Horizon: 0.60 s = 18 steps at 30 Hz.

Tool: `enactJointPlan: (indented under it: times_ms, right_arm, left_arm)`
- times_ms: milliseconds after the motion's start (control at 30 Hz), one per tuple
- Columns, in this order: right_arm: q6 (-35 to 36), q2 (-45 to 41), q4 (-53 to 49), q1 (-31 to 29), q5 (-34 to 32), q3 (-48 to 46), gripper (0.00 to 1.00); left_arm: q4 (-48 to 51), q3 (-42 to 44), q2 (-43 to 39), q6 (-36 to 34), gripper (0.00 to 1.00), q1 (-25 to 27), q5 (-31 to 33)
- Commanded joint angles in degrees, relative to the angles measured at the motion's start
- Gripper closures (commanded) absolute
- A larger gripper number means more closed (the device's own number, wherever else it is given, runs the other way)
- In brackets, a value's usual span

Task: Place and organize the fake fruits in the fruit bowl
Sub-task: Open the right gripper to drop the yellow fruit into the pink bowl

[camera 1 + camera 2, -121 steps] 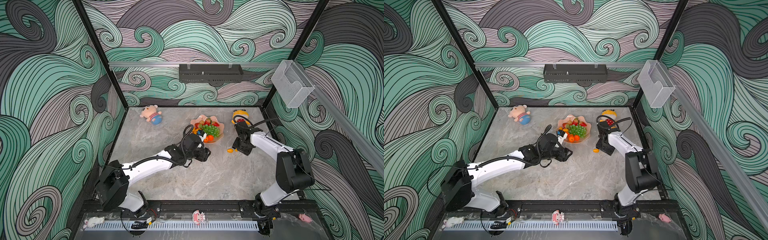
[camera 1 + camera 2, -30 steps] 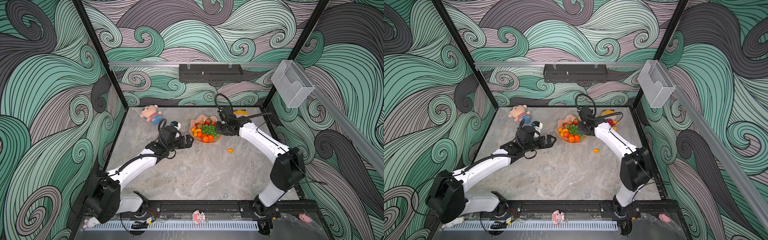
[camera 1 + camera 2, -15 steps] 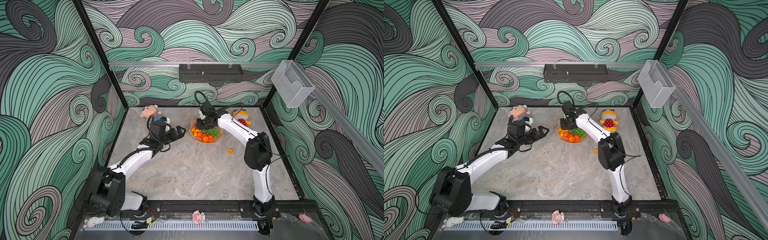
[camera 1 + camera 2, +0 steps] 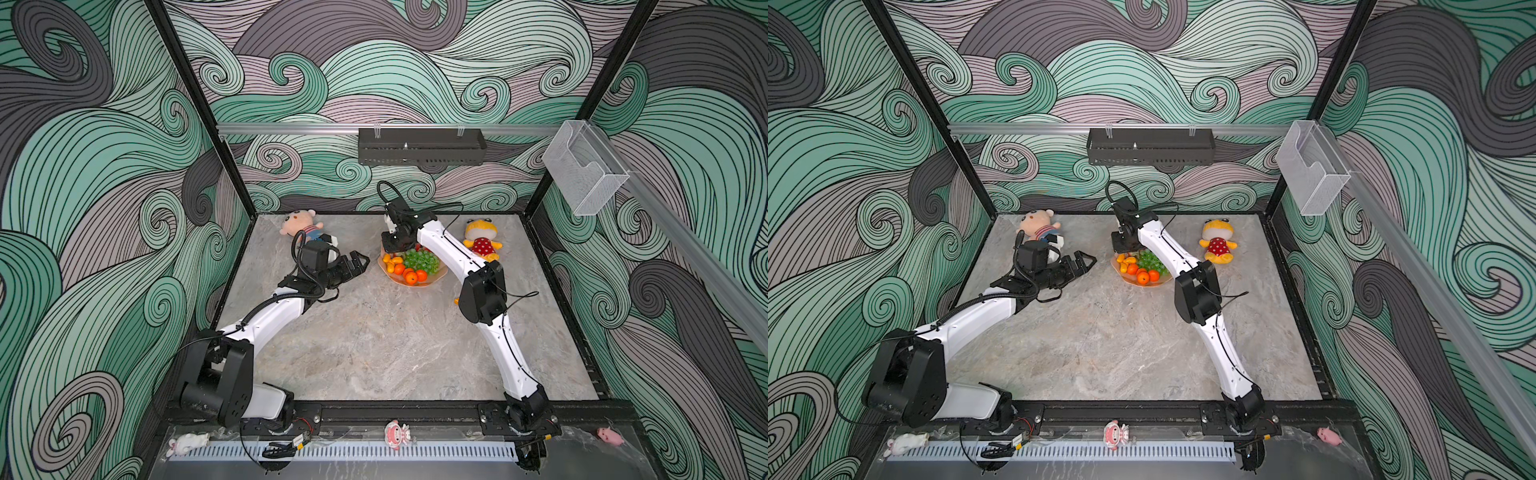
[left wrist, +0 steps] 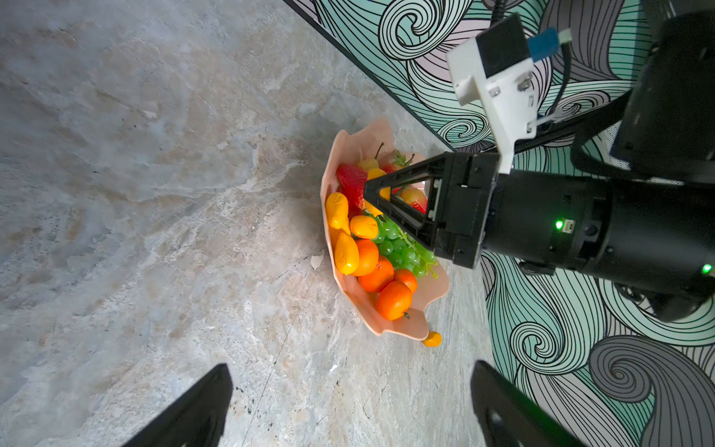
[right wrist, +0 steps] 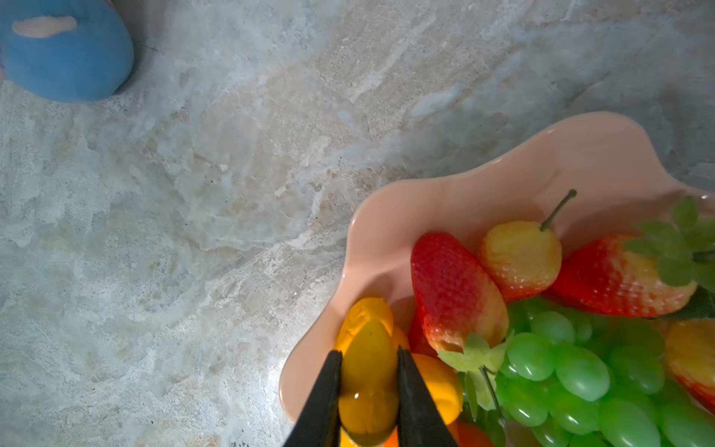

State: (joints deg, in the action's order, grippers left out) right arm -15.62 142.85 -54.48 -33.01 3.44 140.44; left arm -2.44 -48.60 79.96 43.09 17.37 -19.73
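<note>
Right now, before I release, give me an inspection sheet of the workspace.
Surface: marble-look tabletop, no spills seen.
Job's things: fruit bowl holds grape bunch, tangerines, strawberries, kumquats; one loose kumquat lies on the tabletop outside it.
Clutter: plush doll and yellow plush at the back; three small toys on the front rail.
Grippers: right gripper shut on a kumquat over the bowl; left gripper open, empty, beside the bowl.
Cables: right wrist loop and left wrist cable, clear of the fruit.
Surroundings: wave-patterned walls, black rack, clear holder.

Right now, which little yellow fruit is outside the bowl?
The lone kumquat on the table near the bowl. The rest lie inside, or in the right gripper over it.
</note>
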Motion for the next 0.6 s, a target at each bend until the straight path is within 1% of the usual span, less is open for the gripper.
enactJointPlan:
  times_ms: [0,133,300,567]
  right_arm:
    - [0.15,2.60,-2.97,0.38,0.75,4.27,0.78]
    - [-0.48,5.06,-3.36,0.93,1.65,7.67,0.76]
    - [-0.69,6.50,-3.38,1.36,1.99,9.06,0.74]
    - [-0.91,6.75,-3.39,1.82,2.60,10.42,0.64]
  left_arm:
    - [-0.46,-2.20,0.63,-0.72,0.01,-0.31,-0.71]
    - [-0.72,-2.20,0.81,-0.68,0.01,-0.32,-0.84]
    - [-0.72,-2.29,0.98,-0.99,0.01,-0.40,-0.93]
    - [-1.14,-2.21,1.16,-0.86,0.01,-0.51,-1.19]
